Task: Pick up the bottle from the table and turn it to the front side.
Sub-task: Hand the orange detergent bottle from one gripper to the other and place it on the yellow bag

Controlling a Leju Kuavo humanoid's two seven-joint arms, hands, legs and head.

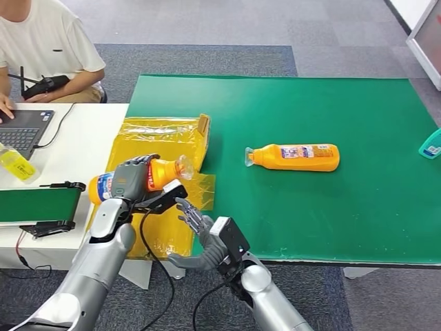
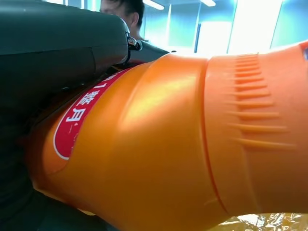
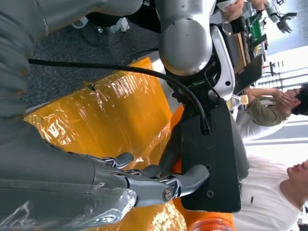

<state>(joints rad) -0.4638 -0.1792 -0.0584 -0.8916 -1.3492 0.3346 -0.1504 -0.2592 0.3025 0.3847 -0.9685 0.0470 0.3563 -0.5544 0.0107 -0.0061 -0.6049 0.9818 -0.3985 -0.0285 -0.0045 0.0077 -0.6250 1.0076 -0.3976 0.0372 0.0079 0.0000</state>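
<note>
Left hand (image 1: 131, 181) grips a glossy orange plastic bottle (image 1: 161, 172) around its smooth body, held lying sideways above crinkled yellow film (image 1: 161, 134). Right hand (image 1: 200, 231), fingers spread, holds nothing beside it. A second ribbed orange bottle (image 1: 293, 157) lies on the green mat (image 1: 364, 207).

Green mat (image 1: 322, 207) covers the desk. Yellow-taped cardboard lies at its left edge. White desk (image 1: 88, 145) to the left carries a laptop (image 1: 23, 131), a yellow bottle (image 1: 16, 164) and a small green conveyor (image 1: 36, 205). Person in white shirt (image 1: 47, 41) behind it. Teal object (image 1: 431, 145) at right edge.
</note>
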